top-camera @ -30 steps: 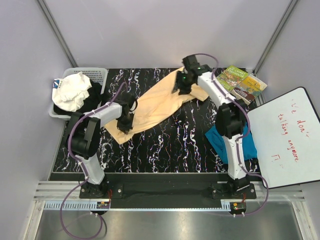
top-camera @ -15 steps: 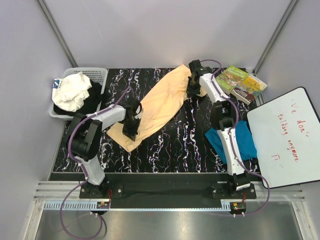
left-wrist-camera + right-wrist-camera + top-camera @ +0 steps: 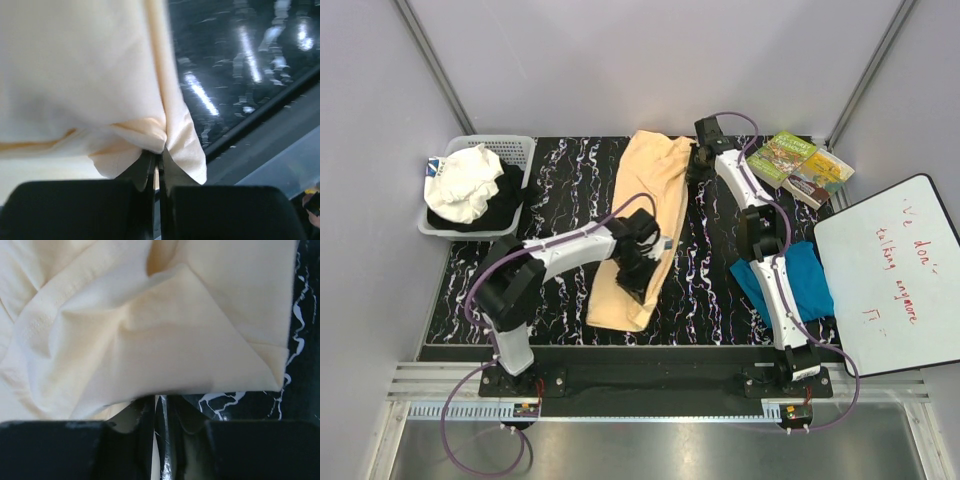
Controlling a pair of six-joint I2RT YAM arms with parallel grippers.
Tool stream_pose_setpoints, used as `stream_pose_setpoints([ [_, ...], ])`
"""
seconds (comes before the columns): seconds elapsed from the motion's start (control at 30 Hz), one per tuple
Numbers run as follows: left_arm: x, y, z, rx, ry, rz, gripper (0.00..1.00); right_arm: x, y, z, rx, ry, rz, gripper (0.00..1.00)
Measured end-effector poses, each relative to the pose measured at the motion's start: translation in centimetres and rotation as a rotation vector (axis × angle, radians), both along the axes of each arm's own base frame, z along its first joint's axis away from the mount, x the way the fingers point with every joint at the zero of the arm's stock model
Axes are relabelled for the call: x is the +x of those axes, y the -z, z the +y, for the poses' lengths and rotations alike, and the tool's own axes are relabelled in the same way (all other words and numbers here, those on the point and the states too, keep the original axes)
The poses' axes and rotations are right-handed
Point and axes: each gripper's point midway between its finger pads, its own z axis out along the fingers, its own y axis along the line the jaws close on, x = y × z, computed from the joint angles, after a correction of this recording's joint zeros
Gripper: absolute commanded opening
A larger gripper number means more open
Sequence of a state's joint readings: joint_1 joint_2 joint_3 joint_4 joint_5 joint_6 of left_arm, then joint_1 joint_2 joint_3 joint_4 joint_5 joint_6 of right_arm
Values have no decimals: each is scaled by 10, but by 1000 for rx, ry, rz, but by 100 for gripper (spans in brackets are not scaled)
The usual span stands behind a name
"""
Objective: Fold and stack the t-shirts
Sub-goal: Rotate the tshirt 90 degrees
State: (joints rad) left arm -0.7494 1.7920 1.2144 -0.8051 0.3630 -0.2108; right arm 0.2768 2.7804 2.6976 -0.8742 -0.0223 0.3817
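A: At the left gripper [image 3: 156,159]?
B: Closed tight on a bunched fold of the peach-yellow t-shirt [image 3: 75,65], with no gap between the fingers.
A: And at the right gripper [image 3: 156,405]?
B: Nearly together, with only a thin slit left. Cannot tell whether gripping or not. Cloth edge draped right over the fingertips, and a pale sliver in the slit.
A: Where on the shirt?
B: Left one over the near half, by the right-hand edge. Right one at the far right corner.
A: And the shirt itself?
B: Stretched out long and narrow on the black marbled table [image 3: 560,210], from the far edge toward the near edge, slanting a little leftward at the near end. Creased and doubled over by the far corner.
A: The other one?
B: Over at the table's right side: the teal-blue t-shirt [image 3: 815,285], crumpled, well apart from the peach one, partly under the right arm, just beside the whiteboard [image 3: 890,270].
A: Anything else around?
B: At the far left corner, a basket [image 3: 510,146] with a white cloth [image 3: 460,185] over something dark. At the far right corner, books [image 3: 802,165].
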Motion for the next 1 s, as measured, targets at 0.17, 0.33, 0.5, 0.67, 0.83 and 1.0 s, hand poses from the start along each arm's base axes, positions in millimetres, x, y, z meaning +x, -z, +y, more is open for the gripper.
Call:
stream_pose_setpoints([
  [0.17, -16, -19, -51, -90, 112, -24, 72, 9, -3, 8, 26, -34, -45, 33],
  [0.33, -22, -21, -48, -58, 122, -33, 99, -2, -5, 7, 29, -52, -25, 39],
  [0.5, -10, -43, -34, -50, 107, -124, 99, -36, -20, -3, 10, -51, 42, 41],
  [0.67, 3, -77, -24, -97, 73, -228, 99, -65, -83, -13, 17, -45, -2, 41],
  [0.83, 21, -75, -10, -75, -16, -220, 99, -111, -143, -12, 102, -63, -40, 38],
  [1.0, 51, -68, 20, -11, -194, -199, 99, -181, -129, 9, 241, -150, 103, 47],
])
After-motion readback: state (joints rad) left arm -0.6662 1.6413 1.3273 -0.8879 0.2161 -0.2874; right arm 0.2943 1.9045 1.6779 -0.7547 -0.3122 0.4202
